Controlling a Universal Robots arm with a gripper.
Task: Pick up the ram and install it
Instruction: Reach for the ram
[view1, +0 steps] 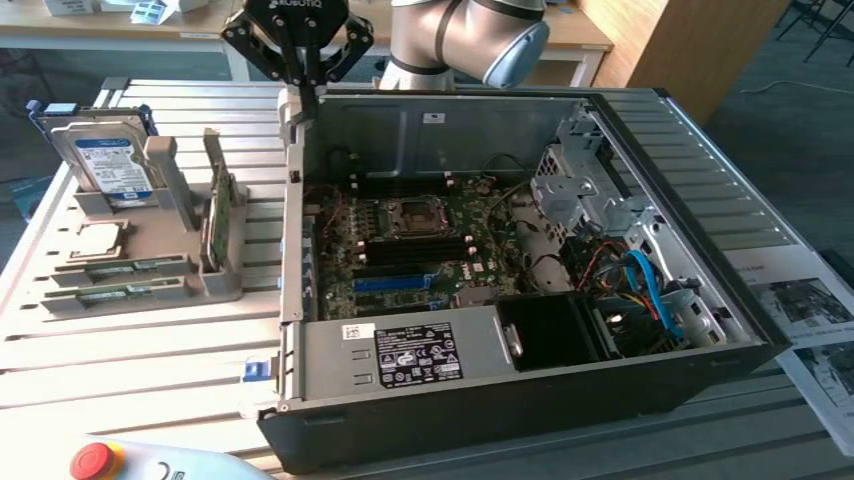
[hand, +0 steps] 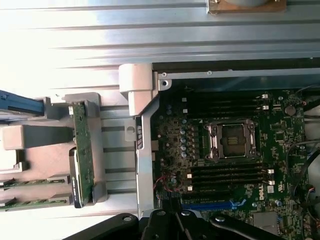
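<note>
Your hand (view1: 310, 108) hangs clenched and empty over the far left corner of the open computer case (view1: 534, 400).

The ram (view1: 130, 268) lies flat in the grey holder (view1: 200, 285) on the slatted surface (view1: 134, 350), at the exterior view's left of the case and well apart from your hand. A second stick (view1: 127, 294) like it lies just nearer, in its own slot. In the same holder you see a hard drive (view1: 110, 160) standing at the far end, a wider green card (view1: 218, 215) on edge beside the case wall, and a square chip (view1: 96, 240) lying flat. Inside the case, the wrist view shows the motherboard (hand: 225, 150) with its bare processor socket (hand: 231, 140) and the dark memory slots (hand: 225, 174) running alongside it.
</note>
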